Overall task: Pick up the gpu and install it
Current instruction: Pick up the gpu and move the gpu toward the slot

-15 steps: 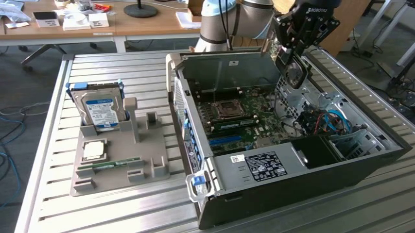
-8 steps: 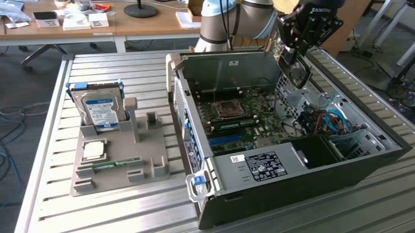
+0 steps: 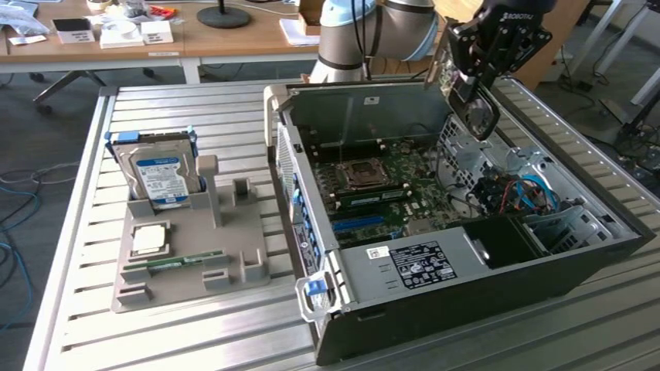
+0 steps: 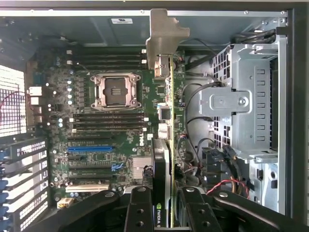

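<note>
The exterior view is showing the tabletop (image 3: 154, 332), where a grey holder (image 3: 185, 267) is carrying a hard drive (image 3: 160, 174) on the exterior view's left of the open computer case (image 3: 464, 297). The wrist view is looking into that case at the motherboard (image 4: 106, 121) and its slots. The gripper (image 3: 472, 77) (image 4: 164, 209) is grasping the gpu (image 3: 477, 114) (image 4: 161, 159), its fingers (image 4: 140, 208) partly closed on the card's fan end. The gpu is hanging edge-on from the gripper above the open case, its pale metal bracket at the end far from the fingers.
</note>
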Robot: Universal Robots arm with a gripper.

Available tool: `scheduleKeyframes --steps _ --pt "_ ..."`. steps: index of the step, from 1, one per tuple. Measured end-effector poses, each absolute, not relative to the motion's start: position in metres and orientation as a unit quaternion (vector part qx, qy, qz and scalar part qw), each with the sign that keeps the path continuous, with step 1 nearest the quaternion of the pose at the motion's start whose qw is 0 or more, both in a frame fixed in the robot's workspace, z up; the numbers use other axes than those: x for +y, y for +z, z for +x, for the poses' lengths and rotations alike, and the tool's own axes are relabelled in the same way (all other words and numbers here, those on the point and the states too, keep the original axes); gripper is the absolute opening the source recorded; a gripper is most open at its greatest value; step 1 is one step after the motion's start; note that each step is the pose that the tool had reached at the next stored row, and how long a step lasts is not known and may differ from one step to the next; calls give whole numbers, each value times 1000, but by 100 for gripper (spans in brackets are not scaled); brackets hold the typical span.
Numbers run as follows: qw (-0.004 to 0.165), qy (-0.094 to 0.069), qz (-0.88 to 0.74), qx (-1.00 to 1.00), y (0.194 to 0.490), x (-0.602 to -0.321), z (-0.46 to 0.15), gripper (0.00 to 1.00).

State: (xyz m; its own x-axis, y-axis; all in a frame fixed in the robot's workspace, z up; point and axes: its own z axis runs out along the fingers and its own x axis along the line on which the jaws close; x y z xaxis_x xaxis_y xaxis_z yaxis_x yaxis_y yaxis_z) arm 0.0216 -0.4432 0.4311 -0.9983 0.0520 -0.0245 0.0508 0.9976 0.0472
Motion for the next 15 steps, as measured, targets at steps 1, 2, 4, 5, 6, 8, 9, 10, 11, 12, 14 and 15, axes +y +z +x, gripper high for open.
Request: scheduleKeyframes --steps 1,2,4,5,6,8,9,10,11,12,14,15 --pt "13 23 26 999 431 -443 23 27" --pt "13 23 26 999 431 -443 24 27" --pt "13 23 26 999 431 -443 27 27" --pt "13 23 26 999 431 -443 28 27" --pt "13 23 26 999 431 -443 29 27" --pt "13 23 26 999 431 -443 31 27" --pt "13 23 26 999 431 -443 33 27" --pt "13 23 26 999 431 -443 34 27" --pt "13 23 26 999 431 -443 35 27" --pt "13 23 26 999 431 -443 36 27" --pt "13 23 26 999 431 -443 38 27" --pt "13 23 26 999 431 -443 40 27"
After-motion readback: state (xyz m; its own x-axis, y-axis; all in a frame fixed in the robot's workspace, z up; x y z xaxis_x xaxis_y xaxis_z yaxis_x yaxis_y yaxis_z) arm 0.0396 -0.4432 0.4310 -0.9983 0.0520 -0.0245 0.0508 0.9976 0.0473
